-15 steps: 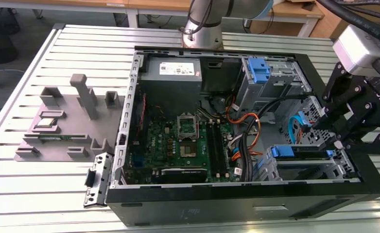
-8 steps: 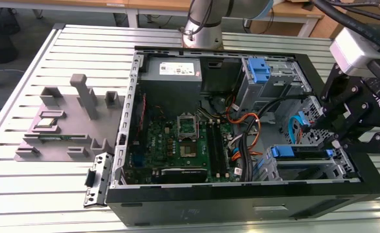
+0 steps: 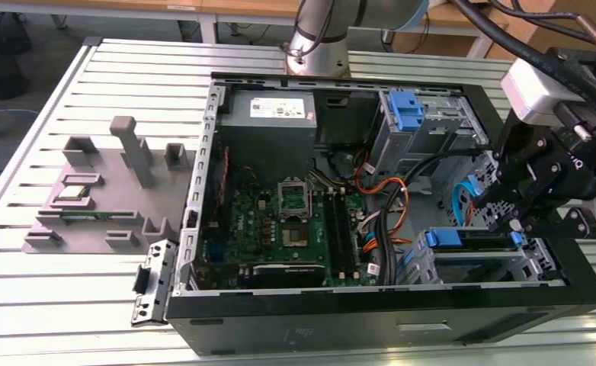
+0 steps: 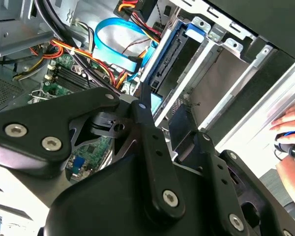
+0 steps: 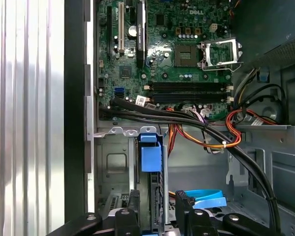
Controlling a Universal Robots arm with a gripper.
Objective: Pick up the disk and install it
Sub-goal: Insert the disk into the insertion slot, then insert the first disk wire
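Observation:
The disk (image 3: 469, 238) stands on edge in the drive bay at the front corner of the open computer case (image 3: 379, 305), on the exterior view's right. Its blue rail runs along the top. My gripper (image 3: 511, 221) hangs right over the disk's outer end, straddling it. In the first wrist view the disk's blue tab (image 5: 151, 156) and narrow top edge run back toward my gripper (image 5: 157, 211). The second wrist view shows the disk's dark connector edge (image 4: 169, 64) in its metal cage, just beyond my gripper (image 4: 172, 123). Whether the gripper still clamps the disk is not clear.
Black and orange cables (image 5: 196, 128) and a blue ribbon cable (image 4: 113, 39) cross the case beside the bay. A grey power-supply box (image 3: 267, 107) sits at the back. A grey parts fixture (image 3: 105, 191) stands on the slatted table. A person's hand (image 4: 290, 123) rests outside the case.

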